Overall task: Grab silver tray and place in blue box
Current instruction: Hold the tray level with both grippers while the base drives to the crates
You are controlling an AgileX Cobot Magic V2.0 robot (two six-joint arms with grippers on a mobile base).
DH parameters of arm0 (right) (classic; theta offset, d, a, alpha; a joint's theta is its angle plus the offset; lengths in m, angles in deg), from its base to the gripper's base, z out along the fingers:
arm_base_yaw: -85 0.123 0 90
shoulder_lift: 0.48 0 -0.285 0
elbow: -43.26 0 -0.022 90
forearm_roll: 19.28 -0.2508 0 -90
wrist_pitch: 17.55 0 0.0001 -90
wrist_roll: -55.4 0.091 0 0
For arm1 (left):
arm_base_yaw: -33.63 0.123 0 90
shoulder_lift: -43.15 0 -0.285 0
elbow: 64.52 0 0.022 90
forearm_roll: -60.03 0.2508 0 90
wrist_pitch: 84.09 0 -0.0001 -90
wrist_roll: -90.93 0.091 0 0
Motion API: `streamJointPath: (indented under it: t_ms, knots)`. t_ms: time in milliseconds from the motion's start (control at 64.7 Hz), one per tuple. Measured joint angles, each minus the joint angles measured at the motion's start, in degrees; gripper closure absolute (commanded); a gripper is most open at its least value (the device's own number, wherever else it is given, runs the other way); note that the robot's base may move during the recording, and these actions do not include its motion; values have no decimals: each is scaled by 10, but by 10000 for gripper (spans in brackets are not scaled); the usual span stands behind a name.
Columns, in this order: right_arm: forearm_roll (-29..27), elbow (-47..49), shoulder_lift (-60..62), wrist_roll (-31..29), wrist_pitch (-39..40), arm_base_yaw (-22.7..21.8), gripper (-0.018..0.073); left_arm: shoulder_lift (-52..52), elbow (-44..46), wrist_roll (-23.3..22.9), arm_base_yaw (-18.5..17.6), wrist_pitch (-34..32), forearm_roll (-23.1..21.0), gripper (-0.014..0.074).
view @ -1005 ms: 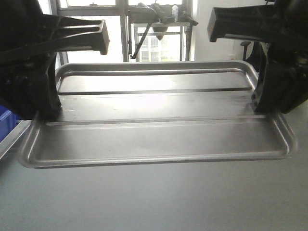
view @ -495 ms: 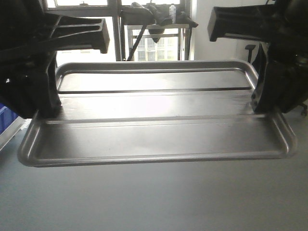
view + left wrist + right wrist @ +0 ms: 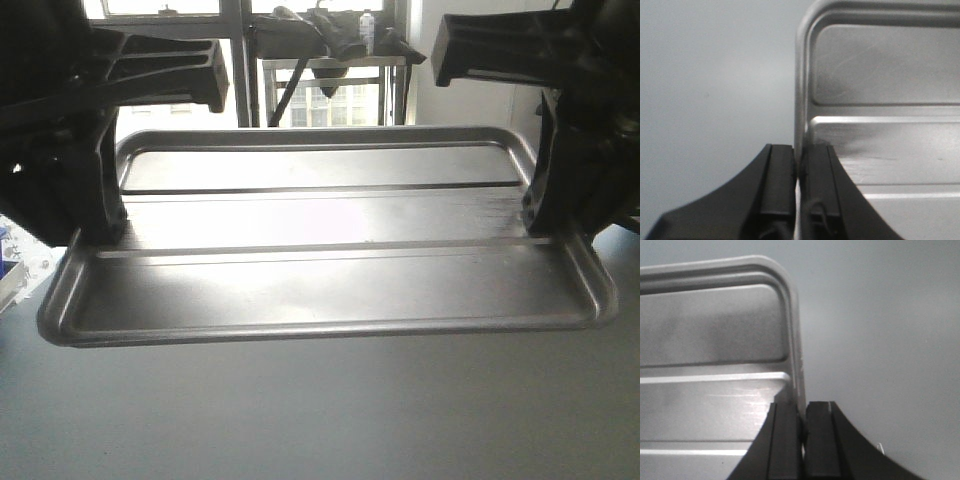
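Observation:
The silver tray (image 3: 320, 280) hangs level in the air across the front view, its two long ribs running left to right. My left gripper (image 3: 100, 235) is shut on the tray's left rim. In the left wrist view the rim stands pinched between the left gripper's (image 3: 799, 150) two black fingers, with the tray (image 3: 880, 75) stretching off to the right. My right gripper (image 3: 545, 225) is shut on the right rim. In the right wrist view the right gripper (image 3: 804, 407) clamps that rim, and the tray (image 3: 710, 325) lies to the left. The blue box is almost out of view.
A plain grey surface (image 3: 320, 420) lies below the tray. Behind it are bright windows and a metal table (image 3: 330, 50) with dark clutter and a bottle. A sliver of something blue (image 3: 3, 240) shows at the far left edge.
The background behind the tray has shifted, and the blue patch at the left edge has shrunk to a sliver. Both grippers hold the tray just as before.

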Motion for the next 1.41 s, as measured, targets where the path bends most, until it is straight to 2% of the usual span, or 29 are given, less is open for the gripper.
streamJointPath:
  t_ms: [1406]
  knots:
    - [0, 0, 0, 0, 0, 0, 501, 0, 0, 1, 0, 0, 1, 612]
